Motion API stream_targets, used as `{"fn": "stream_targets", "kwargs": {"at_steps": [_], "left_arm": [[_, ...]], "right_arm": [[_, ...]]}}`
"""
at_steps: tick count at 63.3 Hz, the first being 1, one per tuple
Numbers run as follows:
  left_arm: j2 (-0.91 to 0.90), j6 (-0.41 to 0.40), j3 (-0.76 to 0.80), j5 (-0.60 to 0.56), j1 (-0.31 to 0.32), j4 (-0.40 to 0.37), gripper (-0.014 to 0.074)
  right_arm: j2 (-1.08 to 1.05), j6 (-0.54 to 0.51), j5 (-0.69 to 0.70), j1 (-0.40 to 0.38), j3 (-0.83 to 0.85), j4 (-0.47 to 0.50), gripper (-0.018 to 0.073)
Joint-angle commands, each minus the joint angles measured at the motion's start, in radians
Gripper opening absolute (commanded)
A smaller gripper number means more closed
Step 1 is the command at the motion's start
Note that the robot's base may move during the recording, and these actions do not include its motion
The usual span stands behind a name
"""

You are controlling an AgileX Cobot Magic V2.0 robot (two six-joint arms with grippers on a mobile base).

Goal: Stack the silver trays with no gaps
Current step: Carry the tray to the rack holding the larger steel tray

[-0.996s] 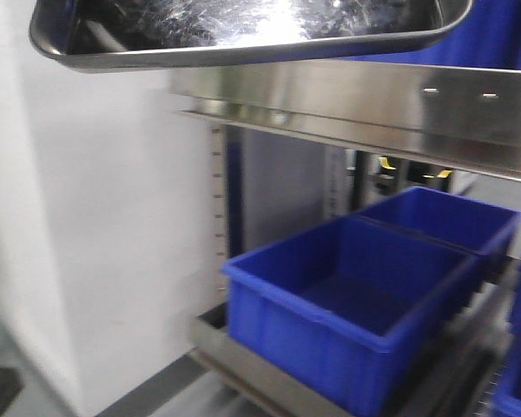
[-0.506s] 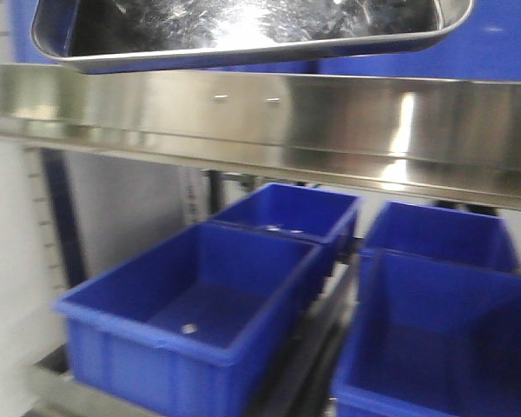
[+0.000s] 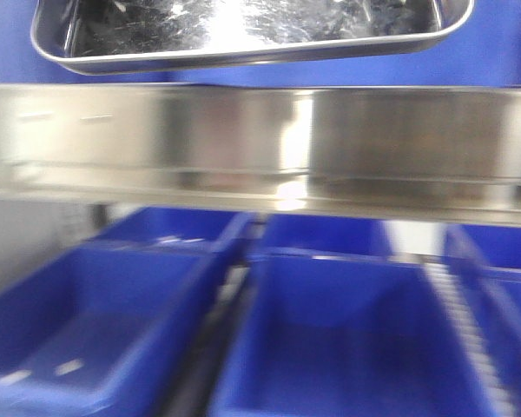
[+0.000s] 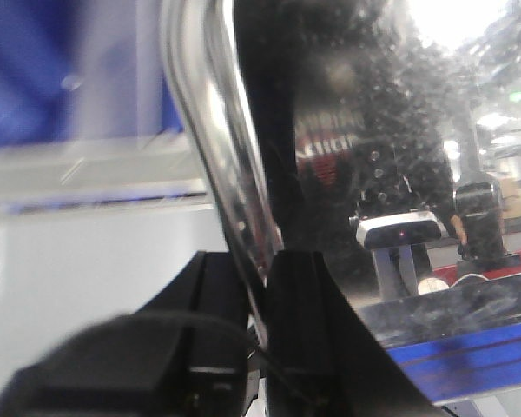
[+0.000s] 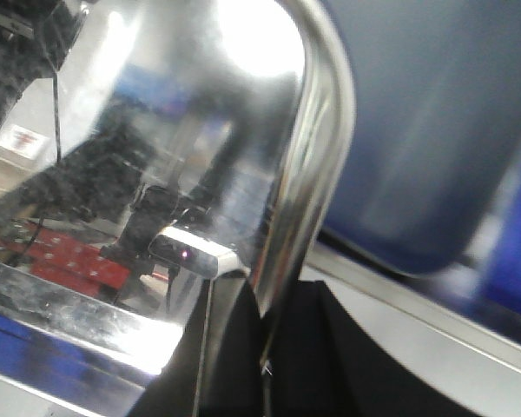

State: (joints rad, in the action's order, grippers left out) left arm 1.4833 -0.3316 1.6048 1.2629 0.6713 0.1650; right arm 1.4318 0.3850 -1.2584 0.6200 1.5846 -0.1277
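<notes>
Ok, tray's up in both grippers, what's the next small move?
Probably hold the tray level, left gripper and right gripper shut on its rim, and turn to search: ahead show only the rail and blue bins, no second tray to stack on.

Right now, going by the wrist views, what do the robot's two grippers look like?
Both are matte black. The left gripper shows two blocky, flat-faced fingers rising from a rounded black housing. The right gripper shows the same plain black fingers, blurred. No markings or labels are visible, and the arms themselves are out of frame.
</notes>
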Motion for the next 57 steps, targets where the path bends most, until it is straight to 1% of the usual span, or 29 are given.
{"fn": "stream_targets", "kwargs": {"at_steps": [1, 57], "left_arm": [[-0.029, 0.032, 0.025, 0.041, 0.019, -0.057, -0.0043], [-0.029, 0.032, 0.025, 0.041, 0.019, -0.057, -0.0048]], "right_arm": [[-0.036, -0.023, -0.004, 0.008, 0.032, 0.041, 0.0057], [-0.036, -0.023, -0.004, 0.008, 0.032, 0.041, 0.0057]]}}
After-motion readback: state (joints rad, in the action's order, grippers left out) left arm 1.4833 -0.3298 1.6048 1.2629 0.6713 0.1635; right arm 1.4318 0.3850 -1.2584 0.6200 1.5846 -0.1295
